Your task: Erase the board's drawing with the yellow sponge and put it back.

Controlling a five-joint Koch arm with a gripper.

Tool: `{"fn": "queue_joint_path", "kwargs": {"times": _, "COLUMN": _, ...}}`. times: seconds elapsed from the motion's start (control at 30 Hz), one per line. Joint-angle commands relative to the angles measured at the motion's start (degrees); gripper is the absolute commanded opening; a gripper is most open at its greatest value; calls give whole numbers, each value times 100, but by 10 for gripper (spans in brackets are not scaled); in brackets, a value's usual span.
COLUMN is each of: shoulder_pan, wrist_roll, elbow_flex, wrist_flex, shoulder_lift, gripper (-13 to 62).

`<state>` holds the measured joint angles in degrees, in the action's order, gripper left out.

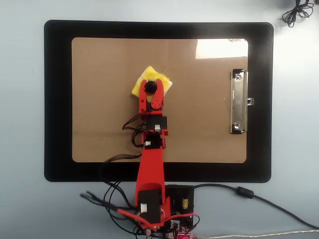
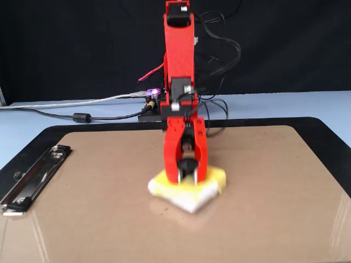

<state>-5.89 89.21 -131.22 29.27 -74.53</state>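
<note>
Light blue table surface (image 1: 20, 119) beneath everything, with cables at the arm base. Black mat (image 1: 57, 99) flat on the table, framing the board on all sides. Brown hardboard board (image 1: 109, 124) centred on the mat, long axis running left to right in the overhead view; silver metal clip (image 1: 239, 102) on the short edge at the right in that view, at the lower left in the fixed view (image 2: 33, 178). Bright glare patch on the board near the upper right corner in the overhead view. Red arm (image 1: 152, 164) extended from its base at the bottom edge of the overhead view up over the board; in the fixed view, arm (image 2: 180, 71) reaching from the far edge toward the camera and angled down. Yellow sponge (image 1: 140, 82) flat on the board, left of centre and toward the upper edge in the overhead view, rotated so that a corner points toward the top; white underlayer visible at the near corner in the fixed view (image 2: 211, 183). Gripper (image 1: 151, 88) directly over the sponge, jaws nearly closed and clamped either side of the round black knob (image 2: 188, 164) at the sponge centre. Drawing not visible in either view; cannot tell whether covered by the sponge or wiped off.
</note>
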Motion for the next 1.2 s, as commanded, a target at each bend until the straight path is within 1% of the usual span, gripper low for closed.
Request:
{"fn": "queue_joint_path", "kwargs": {"times": 0.0, "shoulder_pan": -44, "wrist_roll": 167, "elbow_flex": -1336, "wrist_flex": -88, "shoulder_lift": -1371, "gripper": -80}}
{"fn": "queue_joint_path", "kwargs": {"times": 0.1, "shoulder_pan": -44, "wrist_roll": 158, "elbow_flex": -2883, "wrist_flex": -105, "shoulder_lift": -2944, "gripper": -80}}
{"fn": "queue_joint_path", "kwargs": {"times": 0.17, "shoulder_pan": -35, "wrist_roll": 158, "elbow_flex": -3313, "wrist_flex": -105, "shoulder_lift": -3516, "gripper": -80}}
{"fn": "queue_joint_path", "kwargs": {"times": 0.2, "shoulder_pan": -44, "wrist_roll": 158, "elbow_flex": -3322, "wrist_flex": -114, "shoulder_lift": -3524, "gripper": -80}}
{"fn": "queue_joint_path", "kwargs": {"times": 0.23, "shoulder_pan": -35, "wrist_roll": 167, "elbow_flex": -3243, "wrist_flex": -123, "shoulder_lift": -3349, "gripper": -80}}
{"fn": "queue_joint_path", "kwargs": {"times": 0.33, "shoulder_pan": 18, "wrist_roll": 167, "elbow_flex": -2118, "wrist_flex": -132, "shoulder_lift": -2276, "gripper": -80}}
{"fn": "queue_joint_path", "kwargs": {"times": 0.47, "shoulder_pan": 360, "wrist_roll": 158, "elbow_flex": -62, "wrist_flex": -132, "shoulder_lift": -316, "gripper": -80}}
{"fn": "queue_joint_path", "kwargs": {"times": 0.53, "shoulder_pan": 352, "wrist_roll": 158, "elbow_flex": 334, "wrist_flex": -132, "shoulder_lift": 123, "gripper": -80}}
{"fn": "queue_joint_path", "kwargs": {"times": 0.57, "shoulder_pan": 352, "wrist_roll": 149, "elbow_flex": 378, "wrist_flex": -132, "shoulder_lift": 105, "gripper": -80}}
{"fn": "queue_joint_path", "kwargs": {"times": 0.63, "shoulder_pan": 352, "wrist_roll": 149, "elbow_flex": 211, "wrist_flex": -202, "shoulder_lift": -422, "gripper": -80}}
{"fn": "queue_joint_path", "kwargs": {"times": 0.73, "shoulder_pan": 281, "wrist_roll": 158, "elbow_flex": -202, "wrist_flex": -1257, "shoulder_lift": -2285, "gripper": -80}}
{"fn": "queue_joint_path", "kwargs": {"times": 0.77, "shoulder_pan": 123, "wrist_roll": 167, "elbow_flex": -185, "wrist_flex": -2127, "shoulder_lift": -3076, "gripper": -80}}
{"fn": "queue_joint_path", "kwargs": {"times": 0.8, "shoulder_pan": -114, "wrist_roll": 176, "elbow_flex": -132, "wrist_flex": -2751, "shoulder_lift": -3568, "gripper": -80}}
{"fn": "queue_joint_path", "kwargs": {"times": 0.87, "shoulder_pan": -1020, "wrist_roll": 290, "elbow_flex": 202, "wrist_flex": -4052, "shoulder_lift": -4421, "gripper": -80}}
{"fn": "queue_joint_path", "kwargs": {"times": 0.9, "shoulder_pan": -1406, "wrist_roll": 431, "elbow_flex": 343, "wrist_flex": -4421, "shoulder_lift": -4562, "gripper": -80}}
{"fn": "queue_joint_path", "kwargs": {"times": 1.03, "shoulder_pan": -3103, "wrist_roll": 1301, "elbow_flex": 633, "wrist_flex": -4667, "shoulder_lift": -4465, "gripper": -80}}
{"fn": "queue_joint_path", "kwargs": {"times": 1.17, "shoulder_pan": -4228, "wrist_roll": 1389, "elbow_flex": 817, "wrist_flex": -4482, "shoulder_lift": -3876, "gripper": -80}}
